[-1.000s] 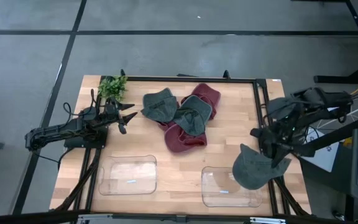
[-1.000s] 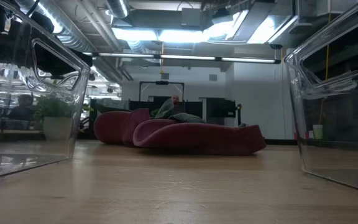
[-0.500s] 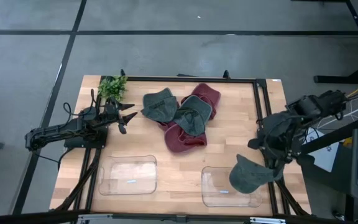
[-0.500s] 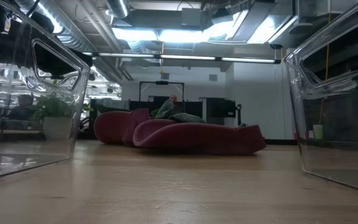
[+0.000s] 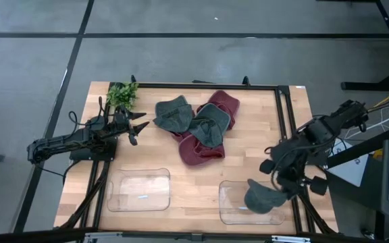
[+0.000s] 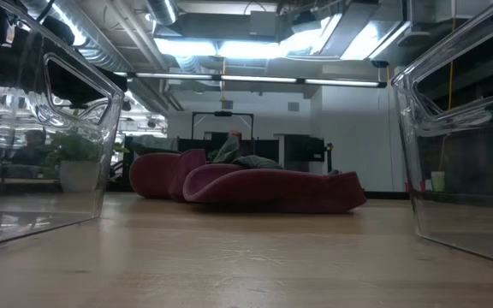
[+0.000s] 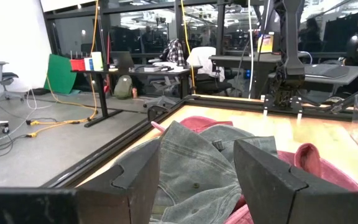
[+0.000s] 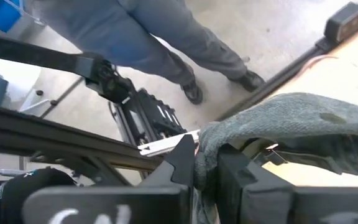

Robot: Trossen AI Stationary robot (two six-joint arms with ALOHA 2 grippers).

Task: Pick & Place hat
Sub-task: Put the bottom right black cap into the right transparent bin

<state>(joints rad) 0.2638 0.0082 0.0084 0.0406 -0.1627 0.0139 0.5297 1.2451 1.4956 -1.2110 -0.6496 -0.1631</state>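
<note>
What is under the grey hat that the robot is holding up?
The right gripper holds the grey hat over the clear bin on the right. The bin's visible part looks empty; the part beneath the hat is hidden.

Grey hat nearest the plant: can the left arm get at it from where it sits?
Probably yes. The open left gripper faces the grey denim hat with only bare wooden table between them. The hat lies on top of a dark red hat, uncovered.

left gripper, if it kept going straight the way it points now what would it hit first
Probably the nearest grey hat: the left gripper, open, frames it between its fingers, and from above the hat lies just past the gripper. Depth is uncertain.
</note>
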